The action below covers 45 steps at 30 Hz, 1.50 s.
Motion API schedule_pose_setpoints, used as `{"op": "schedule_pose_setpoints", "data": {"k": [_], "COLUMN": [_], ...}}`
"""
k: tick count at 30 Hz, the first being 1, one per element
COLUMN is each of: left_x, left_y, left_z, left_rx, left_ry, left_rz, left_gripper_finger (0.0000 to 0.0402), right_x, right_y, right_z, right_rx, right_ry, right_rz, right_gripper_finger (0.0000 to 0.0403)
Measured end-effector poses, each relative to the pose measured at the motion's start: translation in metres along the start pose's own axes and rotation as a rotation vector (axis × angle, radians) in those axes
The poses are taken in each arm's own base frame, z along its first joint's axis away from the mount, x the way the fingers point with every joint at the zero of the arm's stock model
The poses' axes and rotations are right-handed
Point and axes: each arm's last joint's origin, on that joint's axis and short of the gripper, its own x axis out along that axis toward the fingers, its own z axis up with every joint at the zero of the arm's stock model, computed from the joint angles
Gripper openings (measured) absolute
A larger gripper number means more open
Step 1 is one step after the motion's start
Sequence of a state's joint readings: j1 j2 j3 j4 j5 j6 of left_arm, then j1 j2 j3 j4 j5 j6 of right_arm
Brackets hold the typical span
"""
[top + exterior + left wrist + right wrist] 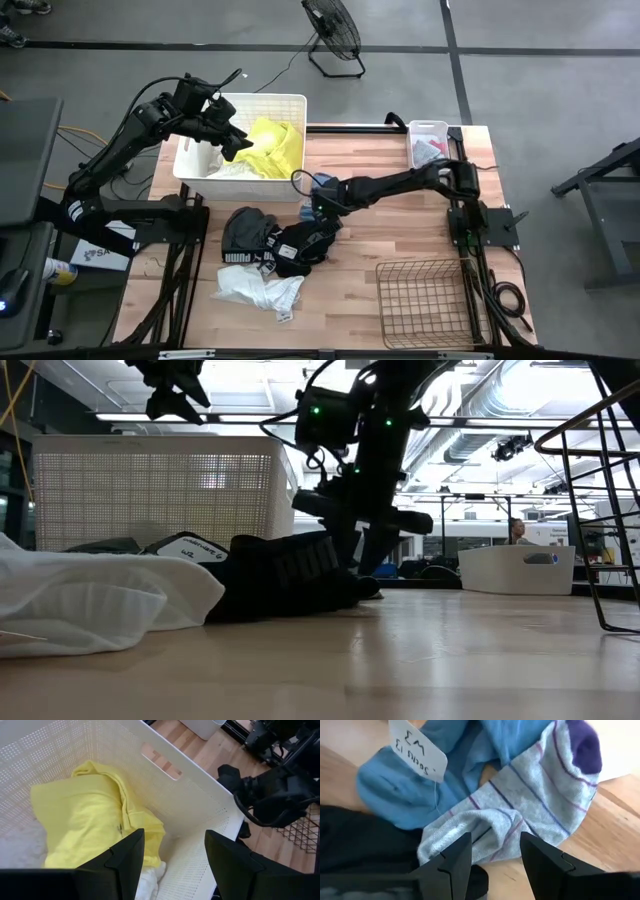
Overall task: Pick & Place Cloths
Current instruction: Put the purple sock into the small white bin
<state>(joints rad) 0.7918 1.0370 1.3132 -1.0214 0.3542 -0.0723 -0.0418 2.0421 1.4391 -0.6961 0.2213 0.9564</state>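
Note:
A grey sock with purple stripes (535,795) and a blue sock (395,790) with a paper tag lie on the wooden table beside a heap of black cloths with white print (270,240). My right gripper (495,840) points down over them, open, one finger on each side of a fold of the grey sock. A white cloth (255,288) lies near the front edge. A neon yellow cloth (95,815) lies in the white tub (295,105) on something white. My left gripper (175,837) hangs open above that tub with nothing between its fingers. My right gripper comes at the grey sock's folded part (487,827) from above, slanting down, with a finger on either side of the fold. Whether the fingertips touch the cloth, I cannot tell. The sock lies flat on the table.
A brown wire basket (425,300) stands at the front right of the table. A small white bin (428,142) holding a few things stands at the back right. Bare wood lies between the cloth heap and the basket. A floor fan (335,35) stands beyond the table.

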Motion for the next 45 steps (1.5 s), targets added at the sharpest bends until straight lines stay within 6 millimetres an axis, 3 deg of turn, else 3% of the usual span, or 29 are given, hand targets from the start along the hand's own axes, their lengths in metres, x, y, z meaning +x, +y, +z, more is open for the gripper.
{"op": "schedule_pose_setpoints", "data": {"k": [9, 13, 20, 26, 37, 45], "left_x": [0.0, 0.0, 0.0, 0.0, 0.0, 0.0], "left_y": [0.0, 0.0, 0.0, 0.0, 0.0, 0.0], "left_z": [0.0, 0.0, 0.0, 0.0, 0.0, 0.0], "left_rx": [-0.002, -0.004, -0.005, -0.005, -0.005, -0.004], "left_ry": [0.003, 0.004, 0.004, 0.004, 0.004, 0.004], "left_rz": [0.0, 0.0, 0.0, 0.0, 0.0, -0.001], "left_gripper_finger": [0.0202, 0.0202, 0.0202, 0.0202, 0.0202, 0.0202], "right_x": [0.014, 0.016, 0.015, 0.012, -0.035, -0.077], "right_y": [0.001, 0.001, -0.001, 0.0, -0.005, -0.019], "right_z": [-0.002, -0.002, -0.001, 0.0, 0.011, 0.02], "right_rx": [0.025, 0.044, 0.045, 0.04, 0.066, 0.095], "right_ry": [0.003, 0.016, 0.03, 0.048, -0.022, -0.091], "right_rz": [-0.017, -0.016, -0.008, 0.01, 0.088, 0.111], "right_gripper_finger": [0.015, 0.0114, 0.0014, 0.0005, 0.0004, 0.0004]}}
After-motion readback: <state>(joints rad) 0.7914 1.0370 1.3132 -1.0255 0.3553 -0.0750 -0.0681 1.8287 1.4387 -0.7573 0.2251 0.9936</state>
